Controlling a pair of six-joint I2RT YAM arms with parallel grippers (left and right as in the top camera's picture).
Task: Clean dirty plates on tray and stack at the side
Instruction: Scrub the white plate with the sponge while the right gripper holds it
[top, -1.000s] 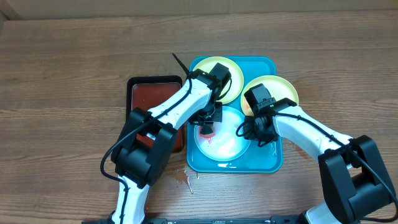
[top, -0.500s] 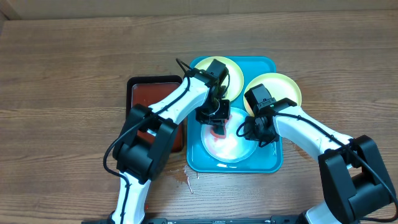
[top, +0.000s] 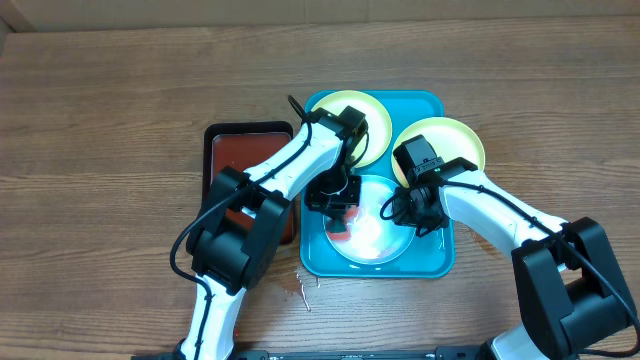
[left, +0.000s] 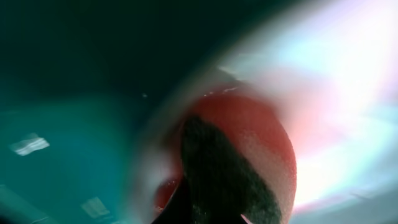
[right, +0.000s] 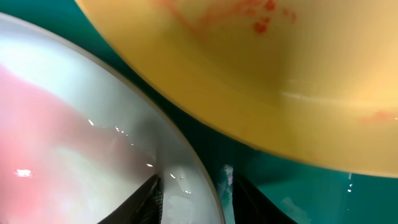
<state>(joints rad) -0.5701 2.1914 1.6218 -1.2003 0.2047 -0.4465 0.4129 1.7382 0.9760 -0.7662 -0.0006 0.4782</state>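
Note:
The light blue rimmed plate (top: 385, 238) lies in the turquoise tray (top: 318, 258), its centre pale with a faint red film. My left gripper (top: 338, 208) is shut on a red sponge (top: 340, 224) and presses it on the plate's left part; the left wrist view shows the sponge (left: 267, 149) close up and blurred. My right gripper (top: 416, 216) stands partly open at the plate's right rim, and its fingers (right: 196, 200) straddle that rim (right: 186, 155). One yellow-green plate (top: 368, 125) sits at the tray's back. The other (top: 448, 140) overlaps the tray's right edge and shows red smears (right: 249, 25).
A black tray of red liquid (top: 245, 150) stands against the turquoise tray's left side, under my left arm. Small red drips (top: 303, 286) mark the wooden table in front of the tray's left corner.
My left gripper swept the sponge right across the blue plate, then back to the left and nearer. The plate shifted slightly right. My right gripper kept still.

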